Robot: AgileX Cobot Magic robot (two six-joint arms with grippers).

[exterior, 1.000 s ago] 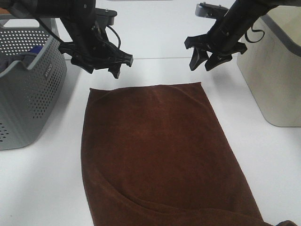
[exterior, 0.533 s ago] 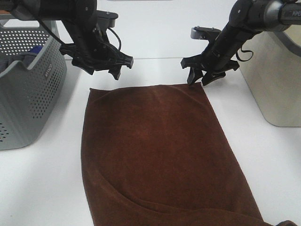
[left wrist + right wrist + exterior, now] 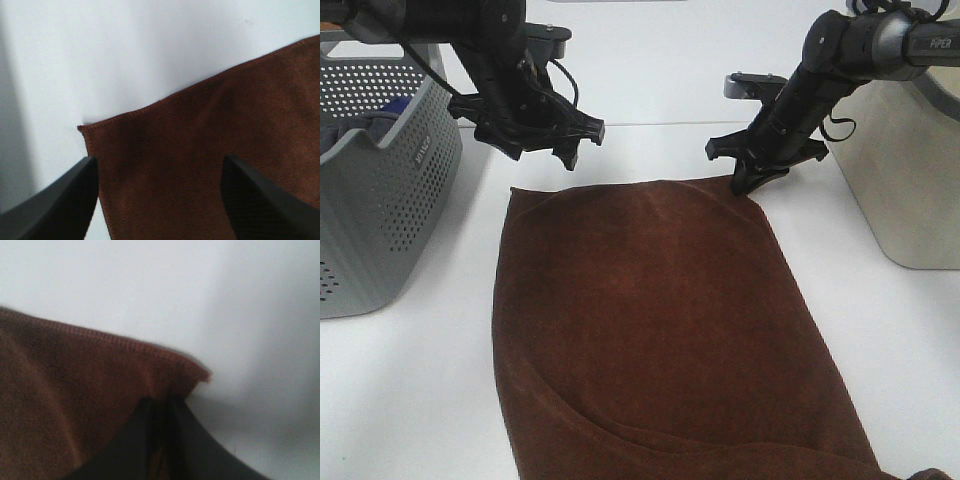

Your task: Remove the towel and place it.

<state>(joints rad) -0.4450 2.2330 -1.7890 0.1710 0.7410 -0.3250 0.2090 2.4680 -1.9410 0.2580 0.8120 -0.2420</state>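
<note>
While my right pincer (image 3: 160,407) is pinching shut on the towel (image 3: 650,320) corner, my left pincer (image 3: 159,165) is hanging open, empty. So thin a bite is risking slipping off.

The left arm (image 3: 490,45) and right arm (image 3: 855,45) are matte black. A grey plate (image 3: 752,80) sits at each wrist. A black cable (image 3: 568,88) loops beside the left wrist. The jaws are black and tapered.
</note>
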